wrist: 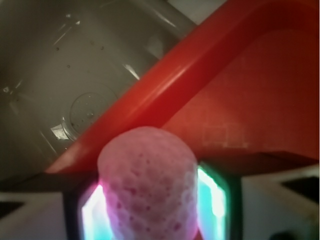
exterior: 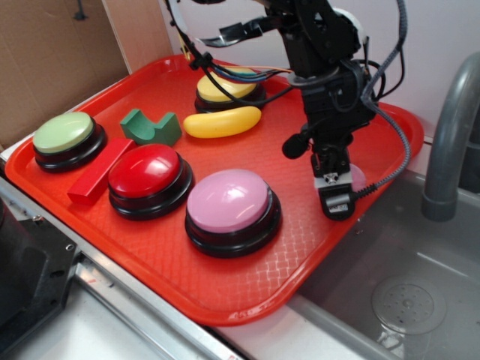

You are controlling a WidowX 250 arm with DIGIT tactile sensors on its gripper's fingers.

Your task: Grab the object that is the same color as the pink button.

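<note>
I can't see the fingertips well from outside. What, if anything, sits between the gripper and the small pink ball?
Nothing visible. In the wrist view the pink ball sits right between the gripper's fingers, near the red tray's edge.

red tray (exterior: 247,292) carries pink button (exterior: 232,206), red button (exterior: 148,177), green button (exterior: 67,139), yellow button (exterior: 225,86), banana (exterior: 222,122), red block (exterior: 99,171), green block (exterior: 150,127).

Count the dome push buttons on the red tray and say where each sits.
4. The green button is at the tray's left edge, the red button sits beside the pink button at the front, and the yellow button is at the back, partly hidden by cables.
</note>
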